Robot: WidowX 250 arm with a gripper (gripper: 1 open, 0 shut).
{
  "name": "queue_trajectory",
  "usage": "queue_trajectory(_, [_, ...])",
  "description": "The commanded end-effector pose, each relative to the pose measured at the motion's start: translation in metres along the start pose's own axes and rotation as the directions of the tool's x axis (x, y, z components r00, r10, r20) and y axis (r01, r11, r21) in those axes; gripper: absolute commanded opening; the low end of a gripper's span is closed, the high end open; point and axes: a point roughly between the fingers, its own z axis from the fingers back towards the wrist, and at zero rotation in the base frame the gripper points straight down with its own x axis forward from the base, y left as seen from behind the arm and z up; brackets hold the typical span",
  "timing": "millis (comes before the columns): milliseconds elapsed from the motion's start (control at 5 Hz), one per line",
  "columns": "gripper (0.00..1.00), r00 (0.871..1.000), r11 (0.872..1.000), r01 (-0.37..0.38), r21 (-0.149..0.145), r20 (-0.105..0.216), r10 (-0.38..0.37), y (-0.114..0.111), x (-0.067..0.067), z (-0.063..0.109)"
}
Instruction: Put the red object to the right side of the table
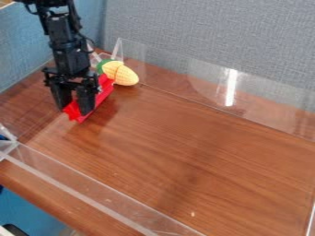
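Observation:
The red object [88, 104], a bright red bar, lies at the far left of the wood-grain table [185, 147], running from near the yellow-green toy toward the front. My black gripper [75, 103] points straight down over its near end, fingers shut on the red object. The arm hides part of the bar's middle. I cannot tell whether the bar is lifted off the wood or resting on it.
A rounded yellow-green toy [118, 72] sits just behind the bar by the back wall. Low clear acrylic walls [227, 85] edge the table on all sides. The wood stretches out to the right and front.

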Motion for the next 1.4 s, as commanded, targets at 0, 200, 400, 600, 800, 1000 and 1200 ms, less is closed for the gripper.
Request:
queue_trajectory(0, [0.0, 0.998, 0.999, 0.022, 0.033, 0.051, -0.024, -0.001, 0.018, 0.007])
queue_trajectory(200, [0.0, 0.998, 0.998, 0.053, 0.037, 0.041, -0.054, -0.003, 0.025, -0.004])
queue_trajectory(400, [0.0, 0.997, 0.997, 0.064, 0.036, 0.045, -0.065, -0.001, 0.028, -0.005])
queue_trajectory(600, [0.0, 0.996, 0.997, 0.074, 0.036, 0.048, -0.075, 0.001, 0.031, -0.006])
queue_trajectory(800, [0.0, 0.997, 0.998, 0.059, 0.033, 0.056, -0.06, -0.001, 0.028, -0.002])
queue_trajectory(1000, [0.0, 0.997, 0.999, 0.043, 0.031, 0.063, -0.045, -0.004, 0.026, 0.001])
queue_trajectory(1200, [0.0, 0.997, 0.999, 0.029, 0.029, 0.071, -0.031, -0.006, 0.023, 0.005])
